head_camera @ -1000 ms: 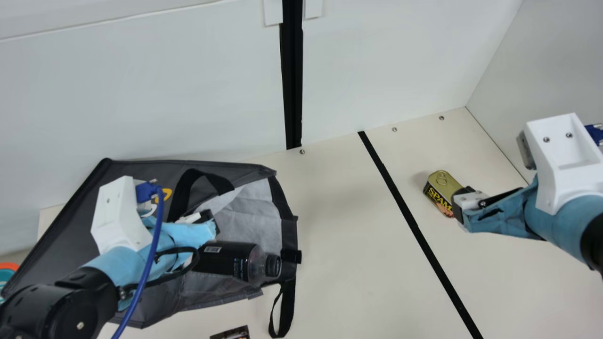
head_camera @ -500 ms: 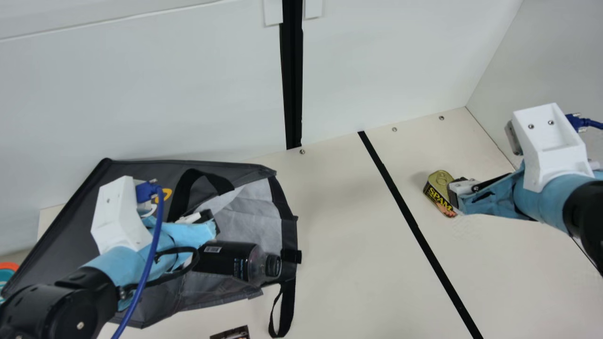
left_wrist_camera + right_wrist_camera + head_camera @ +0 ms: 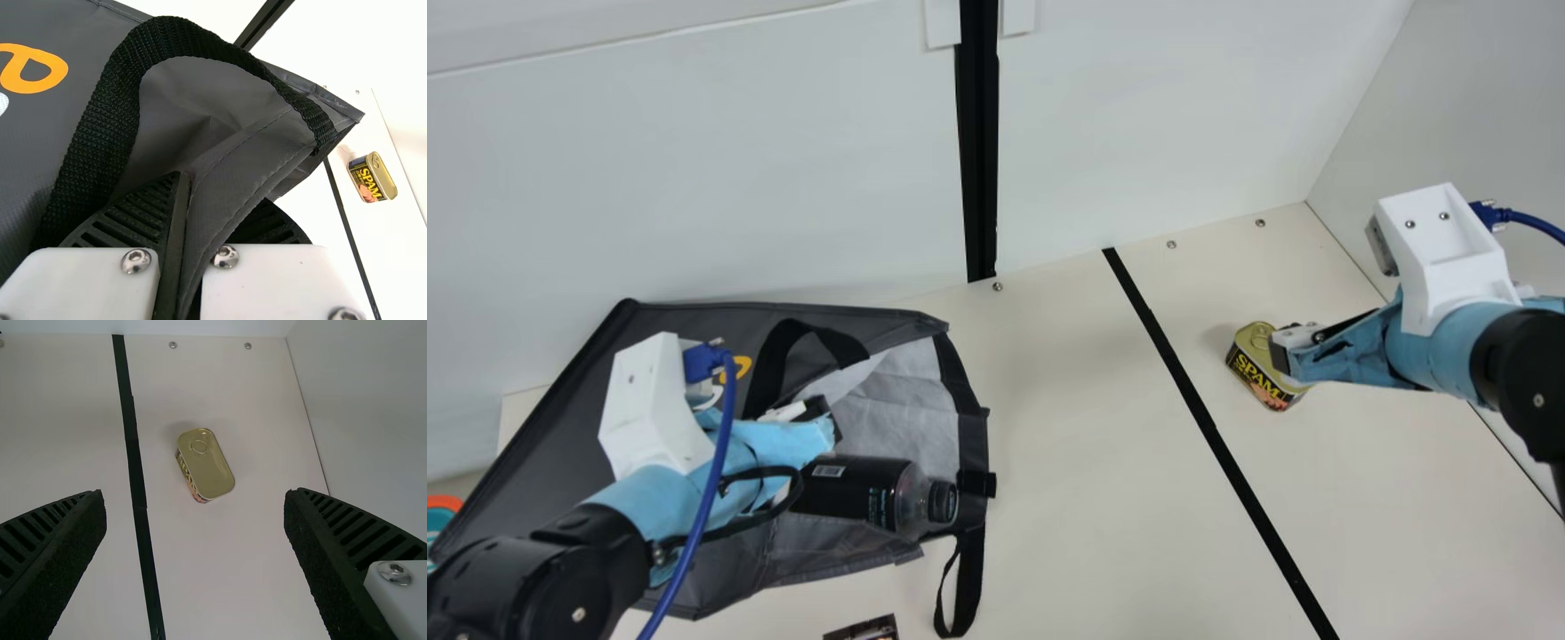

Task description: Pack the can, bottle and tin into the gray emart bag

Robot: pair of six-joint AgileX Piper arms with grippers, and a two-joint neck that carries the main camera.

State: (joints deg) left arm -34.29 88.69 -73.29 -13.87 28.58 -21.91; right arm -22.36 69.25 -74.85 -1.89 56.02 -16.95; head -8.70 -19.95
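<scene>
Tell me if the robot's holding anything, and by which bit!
The left gripper pinches the gray bag by the edge of its opening, near a black strap. The open right gripper holds nothing.

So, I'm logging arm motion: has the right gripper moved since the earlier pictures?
Yes: in the main view, the right gripper has moved toward the back wall.

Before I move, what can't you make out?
Bottle's base: main view, behind the left arm.
Deep inside the gray bag: main view, behind the same arm.
One finger of the left end effector, partly: left wrist view, behind bag fabric.
Flat dark item: main view, cut off by bottom edge.
Orange-and-teal item: main view, cut off by left edge.
</scene>
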